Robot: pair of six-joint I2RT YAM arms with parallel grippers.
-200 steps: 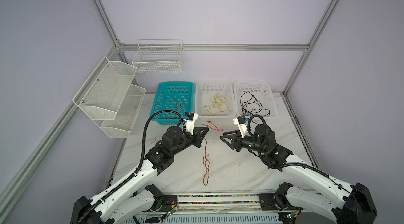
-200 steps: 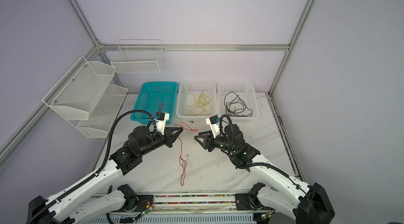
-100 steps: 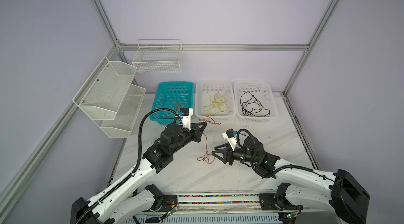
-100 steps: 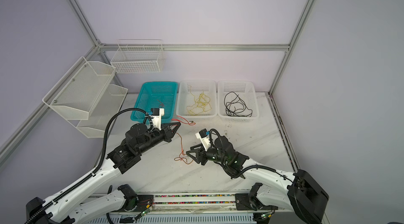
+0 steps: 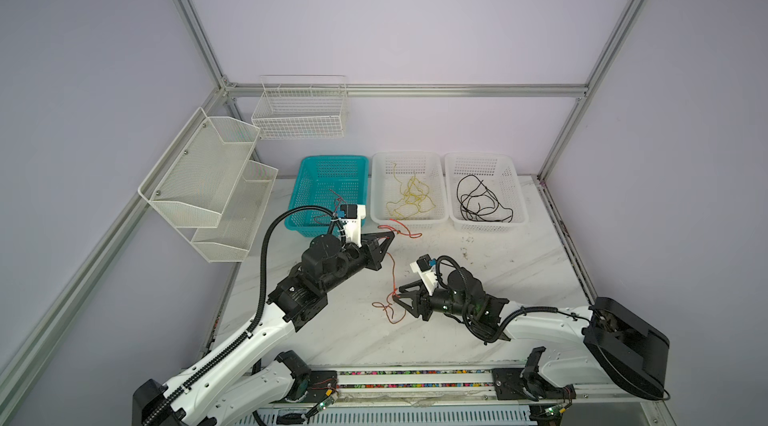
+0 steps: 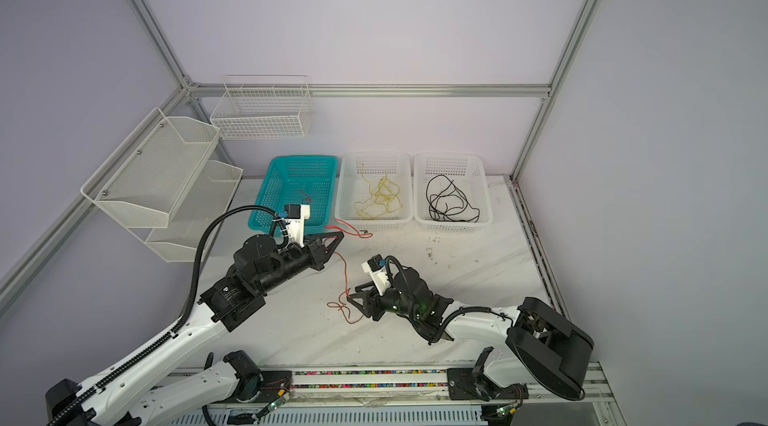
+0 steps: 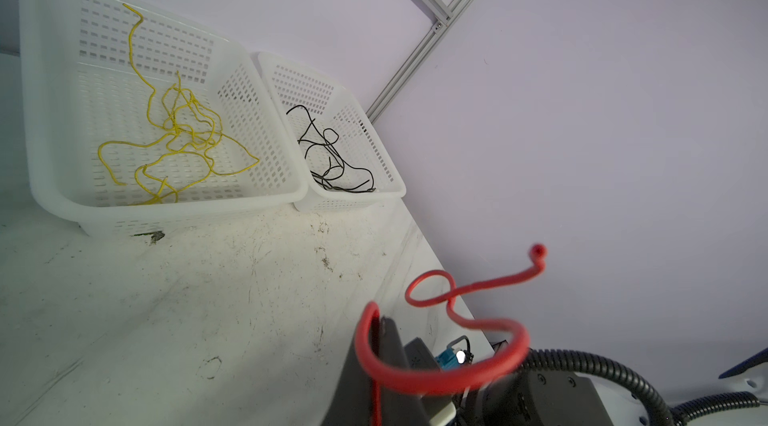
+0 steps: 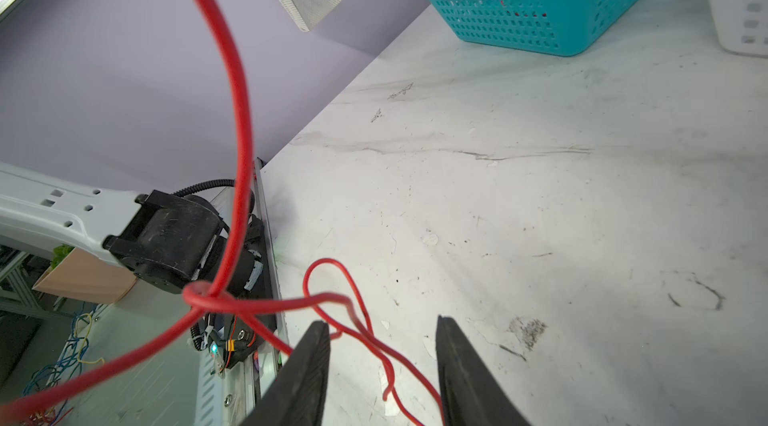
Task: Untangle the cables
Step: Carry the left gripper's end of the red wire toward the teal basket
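The cables are being kept in four spots at the table (image 5: pixel 519 278). At the far left, a short red cable (image 5: pixel 336 197) is being held inside the teal basket (image 5: pixel 332 158) at the back.

Just in front of that basket, the long red cable (image 8: pixel 247 120) is being pinched by the left gripper (image 5: pixel 389 237). Its two fingertips are being pressed tight together on the cable, a little way from one end. That short end (image 7: pixel 498 279) is being left to curl out past the tips, toward the white baskets. The rest of the cable is being left to hang above the table, where it is being crossed over itself in small loops (image 5: pixel 388 311).

Right beside the loops, the right gripper (image 5: pixel 398 295) is being held low over the table. Its two fingers (image 8: pixel 311 361) are being kept apart. A bit of the long red cable is lying between them, but it is not being squeezed.

Behind that, the yellow cable (image 5: pixel 409 200) is being kept in the middle white basket (image 5: pixel 419 162), in a loose heap on its floor.

At the far right, the black cable (image 5: pixel 478 203) is being kept in the other white basket (image 5: pixel 494 164), in loose coils. The three baskets are being lined up side by side along the back.
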